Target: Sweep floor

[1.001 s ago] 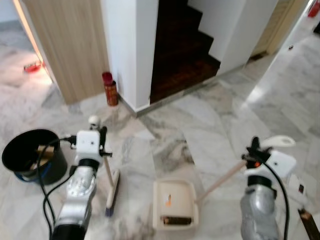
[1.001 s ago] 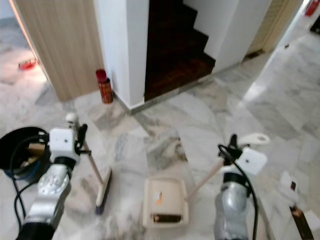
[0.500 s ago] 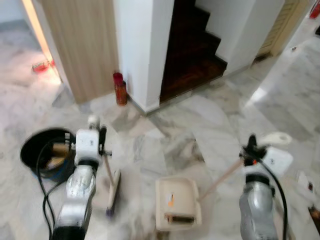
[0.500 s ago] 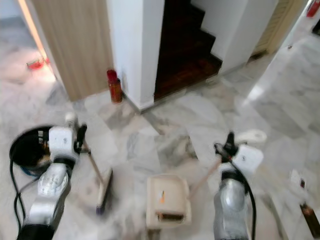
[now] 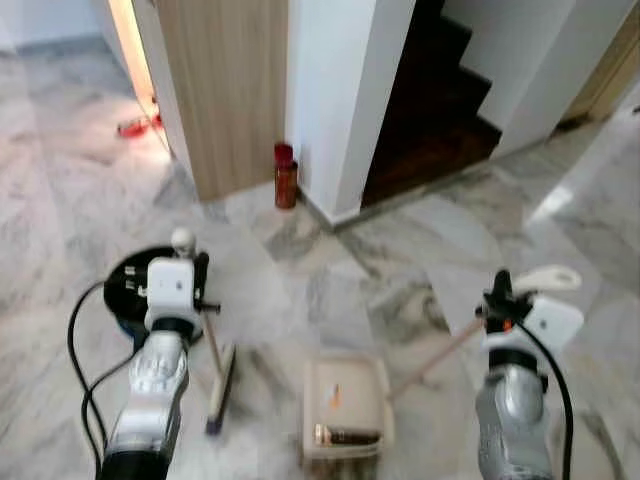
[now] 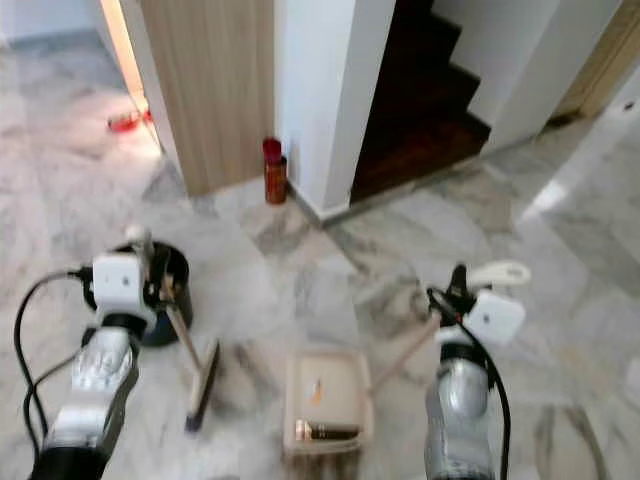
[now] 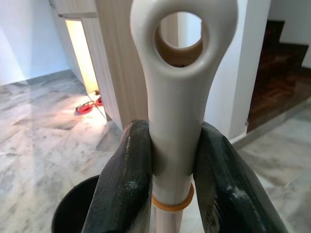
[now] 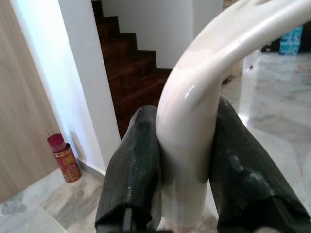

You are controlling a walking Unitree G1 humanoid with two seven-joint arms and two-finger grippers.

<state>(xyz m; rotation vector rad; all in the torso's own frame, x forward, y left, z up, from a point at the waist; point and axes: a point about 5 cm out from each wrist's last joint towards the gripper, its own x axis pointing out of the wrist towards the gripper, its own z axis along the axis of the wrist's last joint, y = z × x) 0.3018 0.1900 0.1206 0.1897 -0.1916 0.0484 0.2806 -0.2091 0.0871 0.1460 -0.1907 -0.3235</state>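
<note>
We judge the sweep nearly done: the dustpan (image 5: pixel 345 410) on the floor (image 5: pixel 400 260) already holds debris. Our left hand (image 7: pixel 172 194) clenches the broom (image 5: pixel 220 375), just left of the dustpan; our right hand (image 8: pixel 182 194) grips its handle. Emptying into the black bin (image 5: pixel 130 295), beyond the broom, remains.

Grey-veined marble floor (image 5: pixel 400 250) spreads throughout. At 12 o'clock a white pillar (image 5: pixel 345 90) stands between a wood panel (image 5: pixel 225 80) and dark stairs (image 5: pixel 440 110). Warm light glows at 11 o'clock.

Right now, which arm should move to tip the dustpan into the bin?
Right, probably. The right gripper clamps the cream plastic dustpan handle; the left gripper holds the broom, though the black round bin sits leftward.
</note>
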